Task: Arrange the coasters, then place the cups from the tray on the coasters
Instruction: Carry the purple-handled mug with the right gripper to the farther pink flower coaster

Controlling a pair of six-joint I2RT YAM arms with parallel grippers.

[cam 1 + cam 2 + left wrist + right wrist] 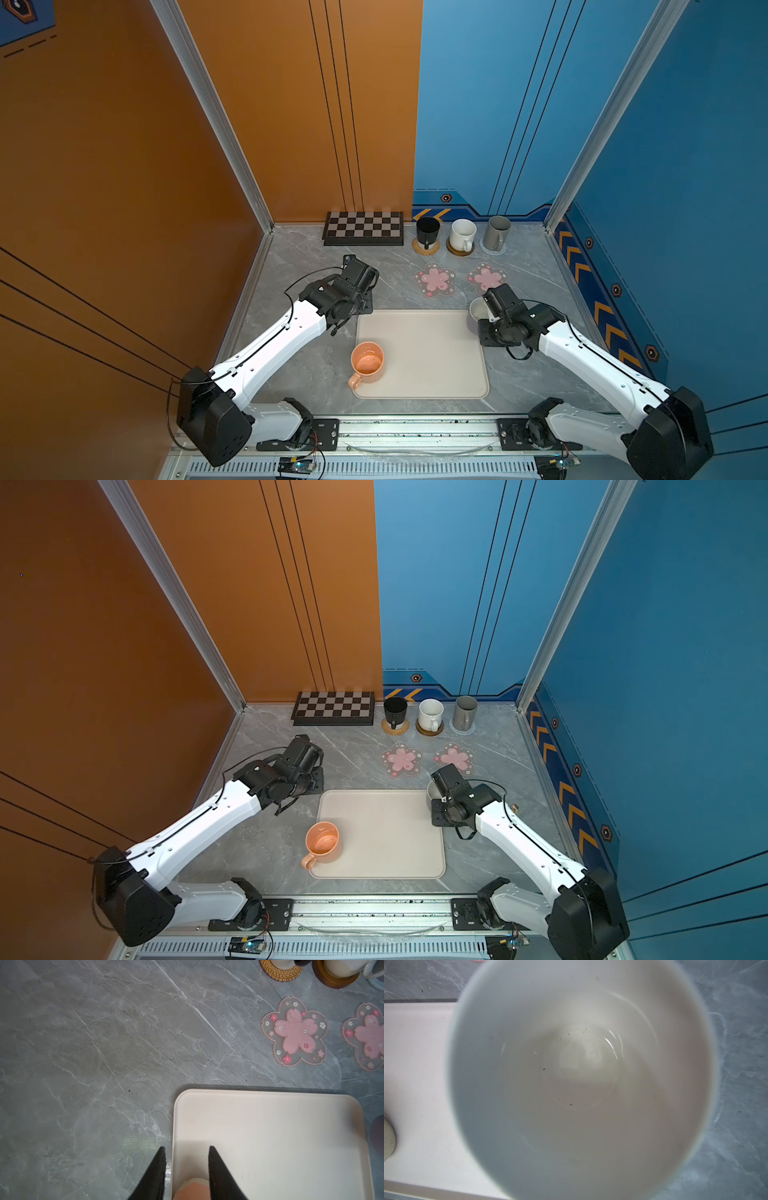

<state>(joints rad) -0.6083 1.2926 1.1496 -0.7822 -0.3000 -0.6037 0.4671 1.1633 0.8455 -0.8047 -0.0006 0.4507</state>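
Lavender mug [581, 1076] fills my whole right wrist cam, white inside and all, so it's sitting right at my right gripper [485, 312]. Can't see those fingers because the mug hides them. It hangs half over the tray [419, 357] rim and half over the table [515, 386] though, so I'd say they're clamped on it. Just beyond those fingers is a pink blossom coaster [486, 276], bare, with its twin [434, 279] beside it, further toward my left side. How I'd do it: carry the mug level and high enough to clear the rim, get its base over the middle of the flower, come straight down, and only let go once it sits flat. That mat looks thin, so a sideways nudge would probably slide it. Left gripper [186, 1147] has its fingers [155, 1176] apart on nothing, hovering over the tray's corner. The peach mug [192, 1189] peeks up between them from the arm side. I'd leave that arm parked until the right one is clear, then it takes the twin.
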